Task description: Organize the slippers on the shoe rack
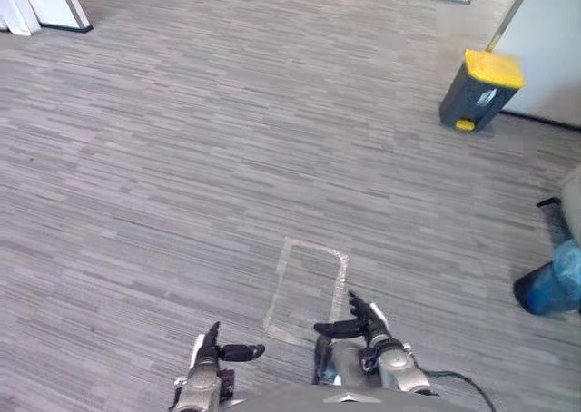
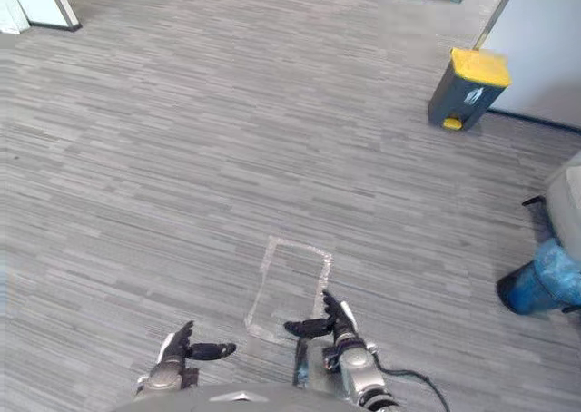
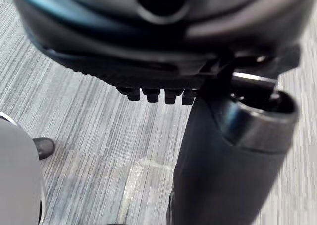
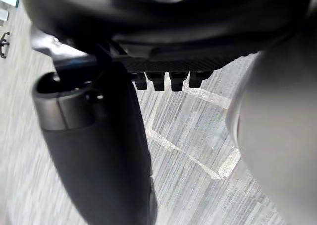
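Head camera is looking down at a grey striped carpet floor. The left hand and right hand are hanging low at the near edge, side by side and apart, touching nothing. Fingers on both are reading as relaxed and uncurled, with the thumbs pointing toward each other, and neither hand is gripping anything. Wrist views are agreeing: a row of fingertips and a thumb, with bare carpet past them.

A pale tape rectangle outlined on the floor is lying just ahead of the right hand. A dark grey bin with a yellow lid is standing well ahead on the right, near a white wall panel. A blue rounded object is sitting at the right edge; I can't tell what it is.

As for where the slippers and the shoe rack are, I cannot tell from these frames.

Judgement: I'm reading this as the locate/approach step, with no sorting underway and nothing in hand. The next move is calling for a turn of the head or body, or a walk, to get rack and slippers in front of the camera. After that comes closing in until they're within arm's reach, before any grasp. The hands are already loose enough to take a slipper, so no re-opening looks needed. If it's heading right, watch the bin and the blue object.
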Available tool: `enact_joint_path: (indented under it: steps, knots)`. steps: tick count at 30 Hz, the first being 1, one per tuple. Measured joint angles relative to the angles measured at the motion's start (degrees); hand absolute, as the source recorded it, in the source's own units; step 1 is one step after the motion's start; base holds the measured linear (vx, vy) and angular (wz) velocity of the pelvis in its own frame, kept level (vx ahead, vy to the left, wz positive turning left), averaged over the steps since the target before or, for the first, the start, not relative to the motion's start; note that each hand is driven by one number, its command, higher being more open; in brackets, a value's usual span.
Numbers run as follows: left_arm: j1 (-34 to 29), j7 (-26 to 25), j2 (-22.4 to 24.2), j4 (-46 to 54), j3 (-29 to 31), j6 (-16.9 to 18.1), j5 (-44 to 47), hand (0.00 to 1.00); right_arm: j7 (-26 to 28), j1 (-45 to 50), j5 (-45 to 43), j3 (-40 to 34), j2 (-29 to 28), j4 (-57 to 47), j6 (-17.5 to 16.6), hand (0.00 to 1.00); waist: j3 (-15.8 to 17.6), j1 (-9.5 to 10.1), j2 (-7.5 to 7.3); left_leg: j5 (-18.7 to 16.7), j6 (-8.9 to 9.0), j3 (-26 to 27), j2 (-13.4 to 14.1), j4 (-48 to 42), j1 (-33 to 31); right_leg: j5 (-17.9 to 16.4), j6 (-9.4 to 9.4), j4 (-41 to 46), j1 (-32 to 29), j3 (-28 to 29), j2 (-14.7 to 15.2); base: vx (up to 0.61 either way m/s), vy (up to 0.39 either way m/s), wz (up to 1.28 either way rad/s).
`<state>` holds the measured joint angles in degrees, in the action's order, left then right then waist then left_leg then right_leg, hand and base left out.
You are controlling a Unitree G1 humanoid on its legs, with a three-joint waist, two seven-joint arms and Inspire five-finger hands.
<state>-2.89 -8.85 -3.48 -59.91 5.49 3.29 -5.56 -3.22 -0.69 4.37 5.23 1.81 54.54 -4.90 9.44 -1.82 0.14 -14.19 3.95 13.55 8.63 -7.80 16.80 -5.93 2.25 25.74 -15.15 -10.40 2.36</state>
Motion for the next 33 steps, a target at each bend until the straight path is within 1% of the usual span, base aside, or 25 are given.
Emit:
enact_joint_path:
  steps: [3, 4, 5, 6, 7, 8, 9, 10, 11, 12, 14, 15, 16, 19, 21, 22, 23, 24, 26, 28, 29, 30, 31, 32, 33]
  knots:
    - [0.0, -0.2, 1.8, 1.2, 0.6, 0.2, 0.6, 1.0, -1.3, 0.7, 0.2, -2.4, 0.2, -0.5, 1.3, 1.0, -0.3, -0.36, 0.64, 0.5, 0.44, -4.2, 2.8, -11.9, -4.5, -3.2, 0.26, -1.3, 3.2, -2.0, -1.0, 0.34, -0.2, 0.24]
    - [0.0, 0.1, 1.8, 1.9, 0.7, 0.2, 0.7, 1.0, -1.3, 1.4, 0.2, -2.5, 0.4, -1.1, 1.8, 1.0, -0.3, -0.35, 0.46, 1.5, 2.04, -5.8, 3.5, -17.8, -7.0, -3.7, 0.29, -2.2, 4.9, -2.5, -1.1, 0.31, -0.16, 0.4]
    - [-0.5, 0.4, 2.3, 3.7, 2.6, 0.4, 1.1, 1.0, -1.5, 2.8, 0.0, -2.4, 0.8, -2.7, 2.0, 1.0, -0.1, -0.01, 0.22, 4.9, 5.97, -8.2, 5.2, -31.2, -12.7, -4.4, 0.99, -5.0, 8.6, -3.1, -1.7, 0.29, -0.108, 0.28]
    - [-0.8, 0.5, 2.5, 4.5, 3.4, 0.6, 1.4, 1.0, -1.6, 3.0, 0.0, -2.2, 0.9, -3.0, 2.1, 1.0, 0.0, 0.18, 0.14, 4.5, 5.83, -8.4, 5.8, -36.1, -15.0, -4.4, 1.08, -6.0, 10.0, -3.0, -2.1, 0.28, -0.046, 0.05]
    - [-1.3, 0.5, 3.3, 5.7, 5.1, 0.7, 1.6, 1.0, -1.8, 3.4, 0.0, -2.1, 0.7, -3.0, 2.2, 1.0, -0.1, 0.5, 0.21, 1.2, 5.05, -7.8, 5.9, -41.4, -18.5, -4.3, 1.55, -8.0, 12.8, -2.2, -2.4, 0.32, 0.0, -0.34]
    - [-1.5, 0.3, 3.2, 6.3, 5.3, 0.9, 1.7, 1.0, -1.9, 3.9, 0.0, -2.2, 0.5, -3.0, 2.3, 1.0, -0.3, 1.42, -0.16, -1.2, 3.87, -6.3, 4.9, -40.4, -20.5, -4.1, 1.21, -9.6, 14.7, -0.9, -2.4, 0.27, 0.04, -0.4]
    - [-1.6, 0.3, 3.2, 6.3, 5.3, 1.0, 1.7, 1.0, -1.9, 4.0, 0.0, -2.2, 0.4, -3.0, 2.3, 1.0, -0.3, 1.58, -0.14, -1.5, 3.57, -6.0, 4.7, -39.7, -20.8, -4.1, 1.14, -9.8, 15.0, -0.5, -2.3, 0.22, 0.063, -0.69]
    - [-2.3, 0.3, 3.3, 6.9, 5.7, 1.2, 1.7, 1.0, -1.9, 4.0, 0.0, -2.3, 0.0, -3.0, 2.4, 1.0, -0.3, 2.11, -0.08, -2.9, 2.58, -6.3, 2.9, -33.8, -22.4, -4.2, 0.96, -10.9, 16.5, 1.8, -2.3, 0.23, 0.101, -0.79]
    - [-2.4, 0.3, 3.3, 7.2, 6.3, 1.2, 2.3, 1.0, -2.0, 4.0, 0.0, -2.4, -0.4, -3.1, 2.5, 1.0, -0.2, 2.47, -0.13, -3.5, 1.97, -7.7, 1.5, -29.5, -24.0, -4.4, 0.68, -11.3, 17.0, 3.9, -2.2, 0.36, 0.199, -1.29]
    - [-2.3, 0.2, 3.2, 7.2, 6.3, 1.2, 2.9, 1.0, -2.1, 4.1, 0.0, -3.2, -1.0, -3.0, 2.6, 1.0, -0.1, 3.15, -0.42, -3.2, 1.91, -11.8, -1.1, -22.8, -25.8, -5.1, -0.58, -11.0, 17.9, 7.0, -1.3, 0.36, 0.222, -1.11]
    - [-2.4, 0.2, 3.3, 7.2, 6.2, 1.5, 2.9, 1.0, -2.2, 4.2, 0.0, -3.3, -1.1, -3.0, 2.6, 1.0, -0.1, 3.15, -0.3, -1.6, 1.79, -14.8, -2.6, -17.8, -26.0, -6.0, -1.97, -10.7, 18.4, 8.9, -1.0, 0.28, 0.217, -0.83]
    - [-2.6, 0.1, 3.6, 6.8, 6.0, 1.7, 3.2, 1.0, -2.3, 4.6, 0.0, -3.6, -0.9, -3.0, 2.6, 1.0, -0.8, 3.16, 0.7, 5.0, 1.82, -16.1, -2.4, -14.6, -25.7, -7.5, -3.49, -9.7, 18.6, 11.1, -1.3, 0.25, 0.233, -0.87]
    - [-2.4, 0.2, 3.0, 6.2, 6.0, 1.6, 3.7, 1.0, -2.3, 4.9, 0.0, -4.1, -1.5, -2.6, 2.8, 1.0, -1.6, 3.2, 0.04, 4.7, 0.26, -14.0, -3.1, -15.5, -24.8, -8.4, -4.56, -8.8, 18.6, 13.2, -0.3, 0.38, 0.334, -0.9]
    - [-2.4, 0.3, 1.6, 5.5, 6.0, 1.6, 3.8, 1.0, -2.0, 5.9, 0.0, -4.1, -3.5, -2.5, 2.8, 1.0, -3.6, 3.21, -2.82, 1.8, -1.98, -7.9, -5.0, -14.2, -22.0, -8.6, -5.52, -8.0, 18.1, 16.2, 3.0, 0.35, 0.295, -0.82]
    - [-2.3, 0.4, 1.4, 4.4, 6.0, 1.6, 3.8, 1.0, -1.9, 5.9, 0.0, -4.1, -4.1, -2.5, 2.9, 1.0, -3.8, 3.18, -3.06, 1.7, -2.42, -4.5, -5.5, -11.4, -18.1, -7.7, -6.89, -4.1, 16.5, 15.9, 4.0, 0.24, 0.223, -0.84]
    - [-2.4, 0.4, 1.4, 3.8, 5.9, 1.6, 3.8, 1.0, -1.8, 5.8, 0.0, -4.1, -4.3, -2.5, 2.8, 1.0, -3.6, 3.17, -2.83, 1.8, -2.75, -2.3, -5.5, -9.4, -15.7, -7.2, -7.75, -0.5, 14.9, 15.1, 4.4, 0.23, 0.245, -1.22]
    - [-2.4, 0.3, 1.2, 2.6, 5.3, 1.5, 3.8, 1.0, -1.7, 4.9, 0.1, -4.0, -4.4, -1.7, 2.6, 1.0, -3.2, 3.15, -2.11, 1.8, -3.36, 0.7, -5.3, -6.6, -11.9, -7.0, -8.24, 5.2, 12.8, 11.2, 5.6, 0.21, 0.225, -0.87]
    - [-2.4, 0.3, 1.2, 2.5, 5.2, 1.5, 3.8, 1.0, -1.7, 4.9, 0.1, -4.0, -4.4, -1.7, 2.6, 1.0, -3.2, 3.14, -2.1, 1.8, -3.36, 0.7, -5.3, -6.5, -11.8, -7.0, -8.24, 5.3, 12.7, 11.1, 5.7, 0.17, 0.125, -0.89]
    - [-1.6, 0.3, 0.5, 0.8, 1.6, 1.5, 3.8, 1.0, -1.7, 2.6, 0.3, -4.0, -4.4, 0.5, 2.4, 1.0, -2.5, 2.18, -1.0, 1.8, -3.51, 3.4, -4.2, -3.6, -7.7, -9.7, -4.5, 9.7, 9.9, -1.2, 7.0, 0.14, 0.026, -0.61]
    - [-0.9, 0.7, 0.1, -0.6, -0.1, 1.3, 3.9, 1.0, -1.7, 1.9, 0.3, -3.8, -4.4, 0.9, 2.2, 1.0, -2.4, 1.24, -0.83, 1.8, -3.51, 3.9, -3.3, -3.3, -7.4, -10.0, -3.48, 7.7, 7.9, -7.2, 6.5, 0.16, -0.094, -0.35]
    - [-0.5, 1.0, -0.7, -0.7, -0.8, 1.1, 3.9, 1.0, -1.7, 1.3, 0.4, -3.4, -4.3, 1.6, 2.2, 1.0, -1.9, 1.43, -1.87, 1.6, -3.27, 4.7, -4.0, -3.3, -6.5, -4.9, -1.63, -0.2, 7.0, -11.3, 5.8, 0.17, -0.131, -0.37]
    - [-0.5, 1.0, -0.8, -0.6, -0.8, 1.1, 3.9, 1.0, -1.7, 1.4, 0.4, -3.2, -4.3, 1.6, 2.2, 1.0, -1.8, 1.45, -2.19, 1.6, -3.18, 4.6, -4.5, -3.2, -6.3, -3.7, -0.7, -1.3, 7.0, -11.4, 5.8, 0.25, -0.174, -0.52]
    - [0.2, 1.1, -0.7, -1.4, -0.6, 0.9, 3.9, 1.0, -1.5, 0.8, 0.7, -2.8, -2.9, 1.8, 2.2, 1.0, -1.2, 1.47, -1.19, 1.2, -2.69, 4.2, -3.9, -2.8, -5.1, -3.9, 0.46, -1.5, 7.9, -10.8, 4.7, 0.17, -0.12, -0.48]
    - [0.2, 1.2, 0.3, -1.6, -0.7, 1.0, 3.8, 1.0, -1.4, 0.3, 0.7, -2.8, -1.7, 2.5, 1.8, 1.0, -1.0, 1.4, 0.61, 1.2, -2.77, 2.7, -3.0, -2.2, -5.1, -3.6, 0.58, -4.0, 9.0, -10.0, 2.8, 0.17, -0.123, -0.52]
    - [0.1, 1.4, 0.8, -1.6, -0.7, 1.0, 3.8, 1.0, -1.4, 0.0, 0.6, -3.0, -1.0, 2.6, 1.9, 1.0, -0.9, 1.34, 1.22, 1.3, -2.77, 2.1, -2.7, -1.9, -5.0, -3.4, 0.72, -5.0, 9.3, -9.8, 2.1, 0.09, -0.081, -0.36]
